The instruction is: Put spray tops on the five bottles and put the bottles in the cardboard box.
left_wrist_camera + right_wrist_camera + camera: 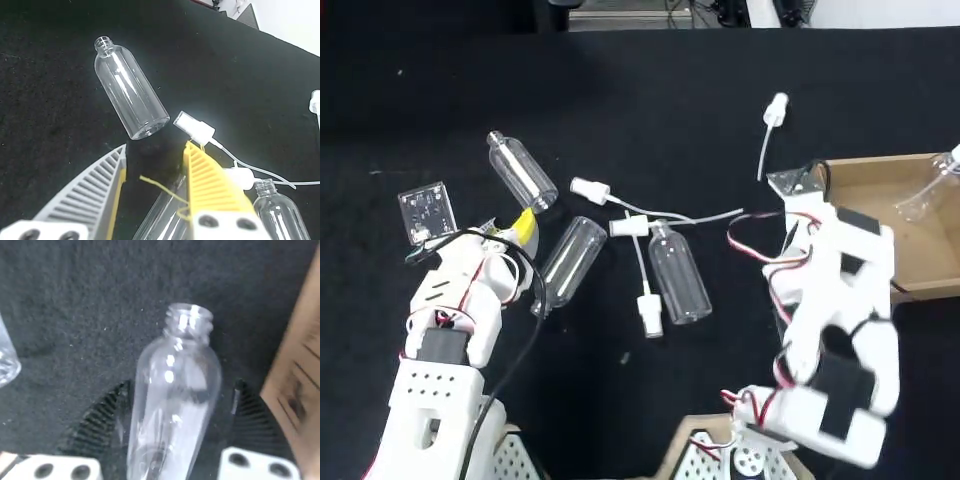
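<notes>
Leftmost, a small square board (pixel 425 211) was mounted on the left arm, above the black surface (pixel 650 90). Next to it the left arm (pixel 445 320) carried the left jaws, one grey and one yellow, partly open and holding nothing. They hung over the second bottle (pixel 570 262), which lay on its side. The first bottle (pixel 130 90) lay just beyond them, uncapped. Loose spray tops (pixel 590 189) with thin tubes were scattered between these and the third bottle (pixel 678 272), also lying uncapped. A far spray top (pixel 775 108) lay apart, nearer the surface's back edge.

Further right, the right arm (pixel 840 300) ended in the right jaws, closing on the body of another bottle (pixel 175 390). Its open neck pointed away, with the cardboard box (pixel 865 190) just beside it. Inside the box lay the boxed bottle (pixel 928 197), already wearing a spray top.

Beyond the surface's far edge a pale floor with cables showed.
</notes>
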Robot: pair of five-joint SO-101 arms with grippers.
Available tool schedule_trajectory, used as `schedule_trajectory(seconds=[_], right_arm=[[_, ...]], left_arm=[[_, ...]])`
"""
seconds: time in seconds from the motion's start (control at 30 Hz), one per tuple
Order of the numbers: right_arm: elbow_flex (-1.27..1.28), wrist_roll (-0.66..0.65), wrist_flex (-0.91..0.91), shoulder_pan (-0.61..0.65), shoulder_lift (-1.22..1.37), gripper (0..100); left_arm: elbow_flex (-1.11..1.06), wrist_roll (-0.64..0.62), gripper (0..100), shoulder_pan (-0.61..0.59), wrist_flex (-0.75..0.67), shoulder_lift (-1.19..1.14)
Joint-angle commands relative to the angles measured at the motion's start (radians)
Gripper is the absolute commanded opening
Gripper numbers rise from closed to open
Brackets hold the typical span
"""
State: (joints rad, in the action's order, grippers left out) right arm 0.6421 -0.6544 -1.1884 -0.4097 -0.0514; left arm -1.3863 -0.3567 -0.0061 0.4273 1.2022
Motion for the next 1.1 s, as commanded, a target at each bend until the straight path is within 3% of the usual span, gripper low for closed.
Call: schedule_trajectory(seconds=[0.0, 0.07, 0.17, 0.3, 0.5, 0.77, 0.9, 1.07], right_arm=[[-0.068, -0.041, -0.003, 0.015, 0.064, 25.0], [-0.067, -0.068, -0.003, 0.015, 0.088, 18.5], [-0.07, -0.061, -0.003, 0.008, 0.094, 0.2], [-0.094, -0.015, -0.028, 0.014, -0.022, 1.3], [-0.056, 0.095, -0.081, 0.069, -0.414, 1.0], [-0.033, 0.281, -0.086, 0.155, -0.823, 1.0], [-0.028, 0.353, -0.087, 0.153, -0.892, 1.0], [-0.016, 0.351, -0.106, 0.11, -0.905, 1.0]], left_arm=[[0.015, 0.005, 17, 0.002, 0.002, 0.017], [0.015, 0.005, 17, 0.002, 0.002, 0.017], [0.015, 0.006, 17, 0.002, 0.002, 0.015], [0.025, 0.011, 17, 0.048, 0.023, 0.009], [0.225, 0.167, 17, 0.104, 0.272, -0.034], [0.536, 0.287, 17, 0.11, 0.399, -0.454], [0.736, 0.11, 17, 0.124, 0.503, -0.655], [0.825, -0.242, 18, 0.318, 0.509, -0.825]])
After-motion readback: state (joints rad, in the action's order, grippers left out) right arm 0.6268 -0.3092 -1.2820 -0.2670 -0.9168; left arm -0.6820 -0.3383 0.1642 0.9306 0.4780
